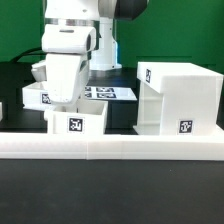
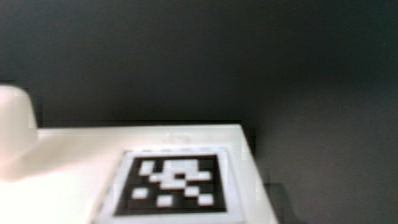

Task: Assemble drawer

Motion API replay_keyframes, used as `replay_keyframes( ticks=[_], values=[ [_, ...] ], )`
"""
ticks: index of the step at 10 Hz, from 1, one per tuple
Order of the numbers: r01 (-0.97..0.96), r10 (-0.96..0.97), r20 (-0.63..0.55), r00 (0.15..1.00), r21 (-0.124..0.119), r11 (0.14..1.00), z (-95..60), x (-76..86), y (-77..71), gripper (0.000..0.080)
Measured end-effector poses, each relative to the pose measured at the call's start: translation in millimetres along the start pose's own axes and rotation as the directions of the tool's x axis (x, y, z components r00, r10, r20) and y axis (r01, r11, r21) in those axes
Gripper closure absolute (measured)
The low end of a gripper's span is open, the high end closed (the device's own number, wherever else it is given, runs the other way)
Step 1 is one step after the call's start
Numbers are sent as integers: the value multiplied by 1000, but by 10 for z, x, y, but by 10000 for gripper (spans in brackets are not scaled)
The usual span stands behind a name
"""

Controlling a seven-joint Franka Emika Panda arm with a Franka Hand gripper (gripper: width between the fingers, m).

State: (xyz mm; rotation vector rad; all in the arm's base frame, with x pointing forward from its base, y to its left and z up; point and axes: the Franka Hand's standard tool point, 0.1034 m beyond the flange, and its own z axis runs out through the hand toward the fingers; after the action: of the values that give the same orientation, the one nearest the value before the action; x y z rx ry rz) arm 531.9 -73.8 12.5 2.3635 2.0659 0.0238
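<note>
The drawer housing (image 1: 176, 98), a tall white box with square tags, stands at the exterior view's right. One small white tray (image 1: 76, 122) with a tag on its front stands left of it, and a second tray (image 1: 33, 97) sits further left and behind. My gripper (image 1: 62, 103) reaches down into the front tray, its fingertips hidden behind the front tray's wall. The wrist view shows a white tagged face (image 2: 175, 183) very close and a white edge (image 2: 15, 130) beside it, but no fingers. I cannot tell whether the jaws are open or shut.
A long low white rail (image 1: 110, 148) runs across the front of the dark table. The marker board (image 1: 112, 92) lies flat behind the trays. A green wall stands at the back.
</note>
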Motion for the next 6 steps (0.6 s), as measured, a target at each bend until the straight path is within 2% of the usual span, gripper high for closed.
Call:
replay_keyframes(
  ticks=[4,5,6],
  values=[
    [86,-86,7,996,-4,996,14,432,18,758],
    [95,-95,7,995,-16,995,1,479,37,758],
    [93,-93,7,996,-14,996,8,465,32,758]
  ],
)
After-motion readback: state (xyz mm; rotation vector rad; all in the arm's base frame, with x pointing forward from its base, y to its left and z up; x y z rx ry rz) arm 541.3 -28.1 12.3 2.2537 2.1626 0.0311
